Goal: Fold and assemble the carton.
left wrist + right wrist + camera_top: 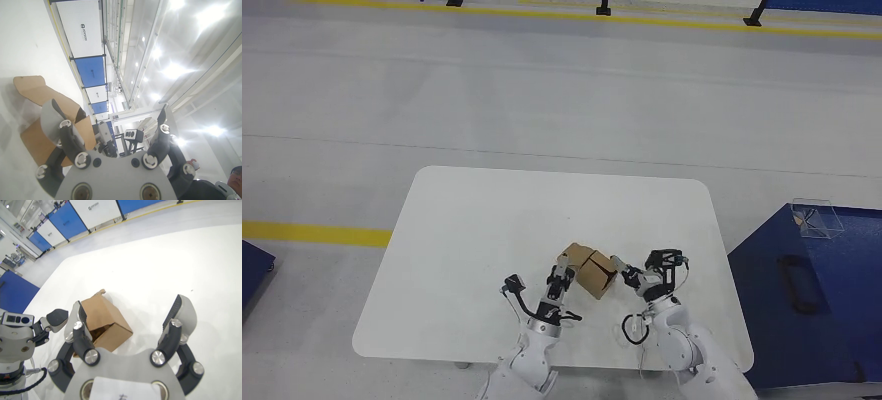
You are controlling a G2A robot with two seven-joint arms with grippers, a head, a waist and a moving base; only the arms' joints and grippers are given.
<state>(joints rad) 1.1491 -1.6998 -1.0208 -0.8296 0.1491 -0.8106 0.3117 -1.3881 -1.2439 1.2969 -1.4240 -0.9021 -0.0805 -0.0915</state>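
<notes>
My left gripper point(107, 108) and right gripper point(129, 306) both gape, gripping nothing — push the carton point(587, 268) unevenly and it may skid, flaps springing open.

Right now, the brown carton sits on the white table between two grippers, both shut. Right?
No: both are open. The wrist views show the left gripper and right gripper with jaws apart. The brown carton does sit on the white table between them.

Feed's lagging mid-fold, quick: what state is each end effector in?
Left end effector: open, holding nothing, beside the carton.
Right end effector: open, holding nothing.
</notes>
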